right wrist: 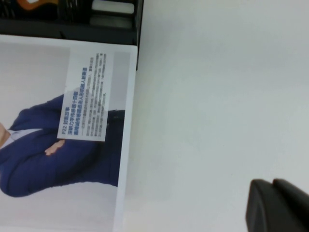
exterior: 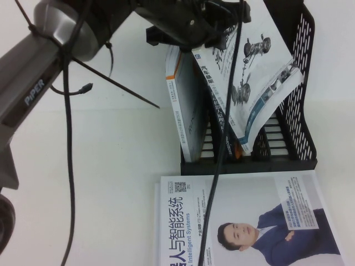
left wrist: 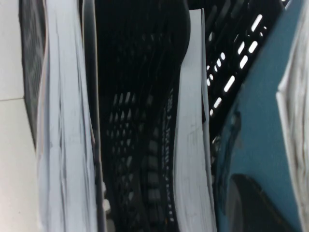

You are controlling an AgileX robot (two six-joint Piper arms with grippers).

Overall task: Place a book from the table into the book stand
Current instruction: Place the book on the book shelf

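We see the book (exterior: 256,83) tilted in the book stand (exterior: 304,83), its lower edge still above the slots and its white cover with grey drawings leaning toward the right side wall. The left gripper (exterior: 208,25) sits over the book's upper edge at the top of the stand; we cannot tell how its fingers stand. The left wrist view shows a teal cover (left wrist: 260,140) close by. A white book with orange edge (exterior: 180,105) stands in the leftmost slot. A book picturing a man in a blue suit (exterior: 244,221) lies flat on the table (exterior: 100,166) just in front of the stand. The right gripper (right wrist: 277,205) hovers above bare table beside that book, its state unclear.
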